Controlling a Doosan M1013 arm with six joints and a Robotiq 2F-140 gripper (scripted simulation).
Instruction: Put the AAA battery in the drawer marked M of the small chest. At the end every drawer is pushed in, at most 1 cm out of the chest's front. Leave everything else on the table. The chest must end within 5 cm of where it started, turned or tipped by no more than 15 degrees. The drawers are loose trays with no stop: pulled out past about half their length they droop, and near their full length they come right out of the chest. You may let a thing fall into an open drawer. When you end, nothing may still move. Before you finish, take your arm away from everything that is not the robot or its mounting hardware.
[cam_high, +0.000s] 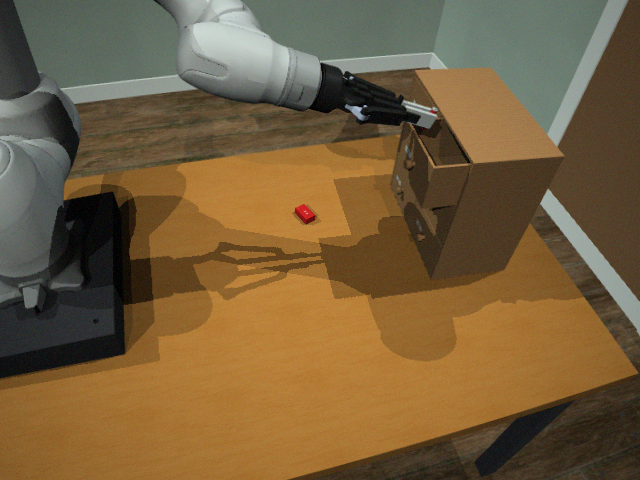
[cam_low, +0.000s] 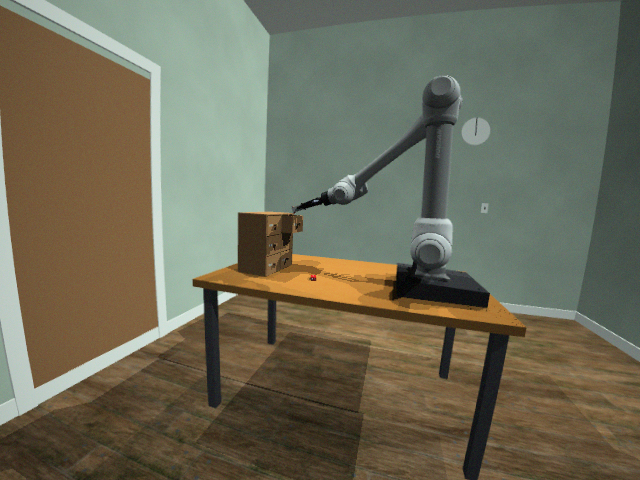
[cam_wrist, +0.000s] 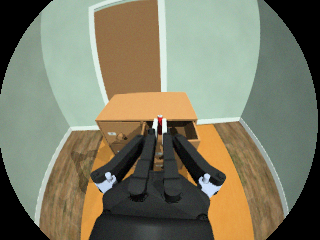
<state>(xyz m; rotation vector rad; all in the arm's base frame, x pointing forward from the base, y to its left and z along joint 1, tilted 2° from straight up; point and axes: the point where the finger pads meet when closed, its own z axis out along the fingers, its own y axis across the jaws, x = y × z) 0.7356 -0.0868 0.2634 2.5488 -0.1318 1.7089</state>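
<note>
My gripper (cam_high: 427, 118) (cam_low: 294, 208) (cam_wrist: 160, 124) is shut on the AAA battery (cam_high: 433, 111) (cam_wrist: 160, 119), whose red end shows between the pale fingertips. The tips are over the open drawer, close to the front top edge of the chest (cam_high: 496, 118) (cam_low: 251, 242) (cam_wrist: 150, 106). This drawer (cam_high: 449, 183) (cam_low: 298, 223) (cam_wrist: 186, 131) is the top one of the right column in the wrist view and stands well out of the chest. What I see of its inside looks empty. The other drawers look pushed in. The label letters are too small to read.
A small red block (cam_high: 305, 213) (cam_low: 313, 277) with pale dots lies on the table (cam_high: 258, 372) (cam_low: 356, 294), in front of the chest. The arm's dark base (cam_high: 62, 335) (cam_low: 444, 291) stands at the opposite end of the table.
</note>
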